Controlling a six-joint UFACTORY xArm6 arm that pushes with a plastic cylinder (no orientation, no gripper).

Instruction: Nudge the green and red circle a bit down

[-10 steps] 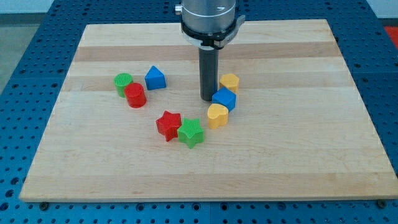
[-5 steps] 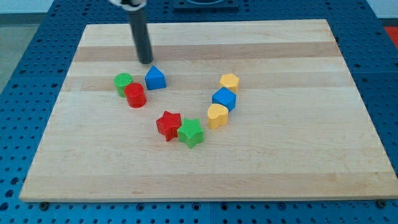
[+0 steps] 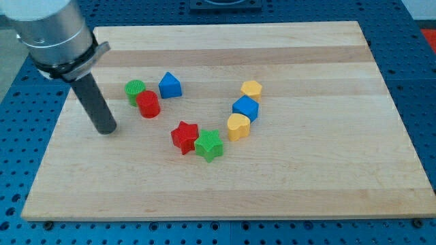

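Observation:
The green circle [image 3: 134, 90] and the red circle [image 3: 148, 104] sit touching each other at the board's left. The green one lies up and left of the red one. My tip [image 3: 106, 129] rests on the board to the left of and below both circles, a short gap away from them. The rod leans up toward the view's top left.
A blue triangular block [image 3: 169, 86] lies just right of the green circle. A red star [image 3: 184, 137] and a green star [image 3: 209, 145] touch near the middle. A yellow block [image 3: 251, 90], a blue cube [image 3: 245, 108] and a yellow heart [image 3: 238, 126] form a line to the right.
My tip moved from beside the blue cube to just behind the blue triangular block, then across to the left of the circles. No block has moved.

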